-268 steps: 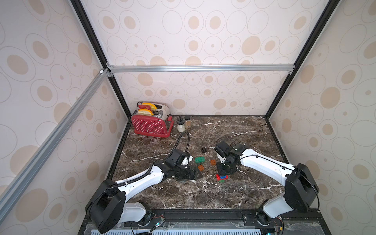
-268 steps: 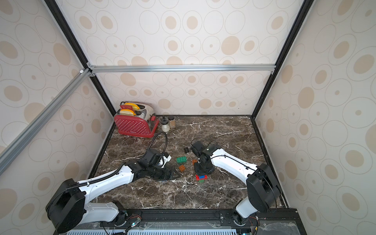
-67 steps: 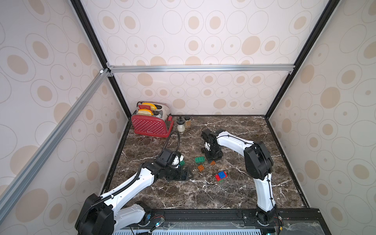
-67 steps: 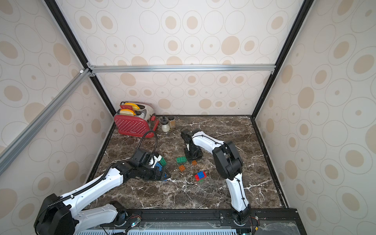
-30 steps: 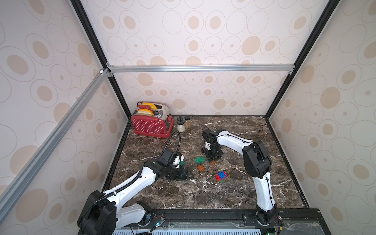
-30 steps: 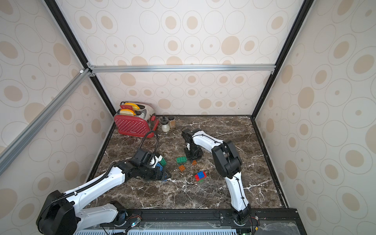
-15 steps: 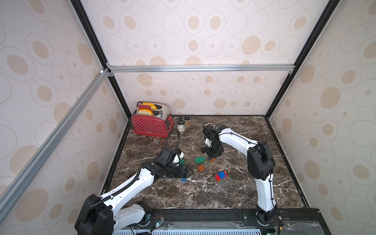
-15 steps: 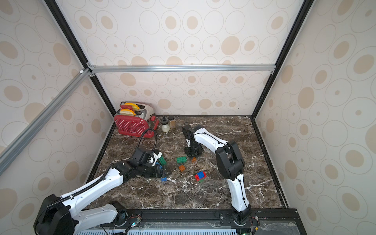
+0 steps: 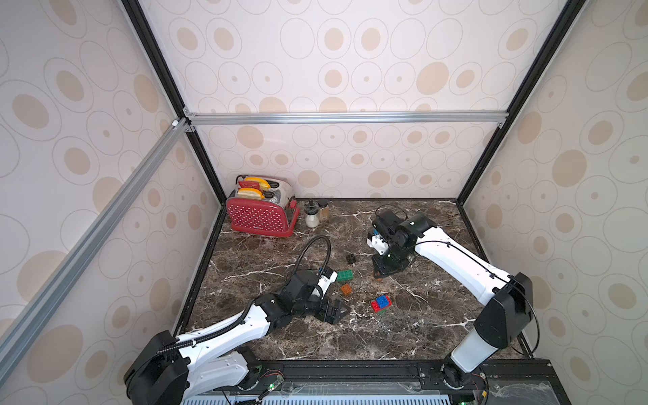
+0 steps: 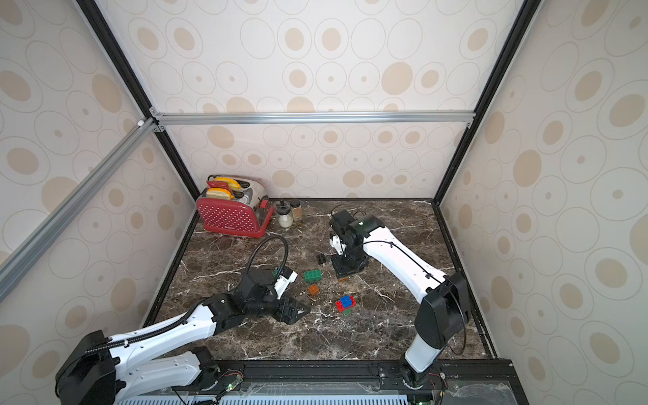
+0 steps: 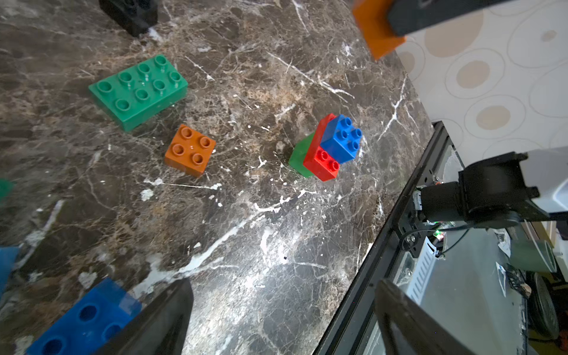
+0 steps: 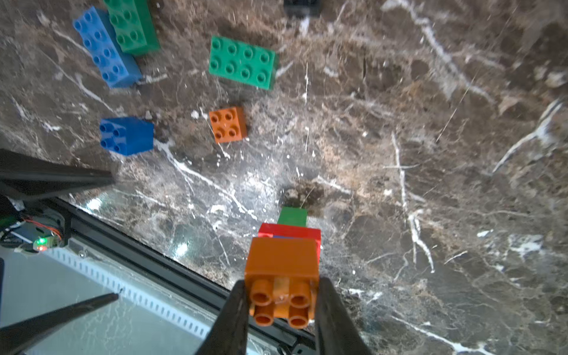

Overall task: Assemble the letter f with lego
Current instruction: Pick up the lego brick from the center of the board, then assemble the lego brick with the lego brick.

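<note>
Right gripper [image 12: 282, 307] is clamped on an orange square brick [image 12: 281, 264], studs toward the wrist camera. It holds the brick just behind the red-blue-green stack [image 9: 381, 303], back-wall side, not touching it. Left gripper [image 9: 333, 310] sits low over the marble, jaws wide apart and empty, near the stack on its left in both top views, with a blue square brick [image 12: 126, 135] just beside one finger. Also left of the stack lie a loose orange square [image 9: 346, 289], a green oblong brick [image 9: 344, 275] and, farther back, a black brick [image 9: 351, 258].
</note>
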Action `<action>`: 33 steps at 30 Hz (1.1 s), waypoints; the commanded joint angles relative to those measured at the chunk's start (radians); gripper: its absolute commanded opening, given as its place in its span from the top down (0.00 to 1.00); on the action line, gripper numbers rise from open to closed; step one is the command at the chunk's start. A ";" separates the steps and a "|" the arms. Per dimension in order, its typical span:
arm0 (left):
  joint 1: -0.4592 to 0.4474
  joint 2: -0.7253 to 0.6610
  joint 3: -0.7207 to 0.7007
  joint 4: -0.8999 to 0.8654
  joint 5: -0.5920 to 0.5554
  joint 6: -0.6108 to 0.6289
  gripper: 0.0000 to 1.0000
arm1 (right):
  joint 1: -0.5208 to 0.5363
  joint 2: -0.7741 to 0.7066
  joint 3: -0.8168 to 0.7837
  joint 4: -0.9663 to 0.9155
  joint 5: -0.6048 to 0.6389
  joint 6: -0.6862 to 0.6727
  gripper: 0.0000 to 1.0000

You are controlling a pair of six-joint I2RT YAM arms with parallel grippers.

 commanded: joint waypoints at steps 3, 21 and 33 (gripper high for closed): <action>-0.098 -0.086 -0.020 0.067 0.019 0.114 0.05 | 0.006 -0.071 -0.120 0.006 -0.035 0.005 0.68; -0.254 -0.258 -0.096 0.052 -0.304 0.144 0.06 | 0.061 -0.107 -0.256 0.076 -0.009 0.049 0.67; -0.273 -0.228 -0.096 0.051 -0.323 0.154 0.05 | 0.067 -0.064 -0.248 0.083 0.003 0.038 0.67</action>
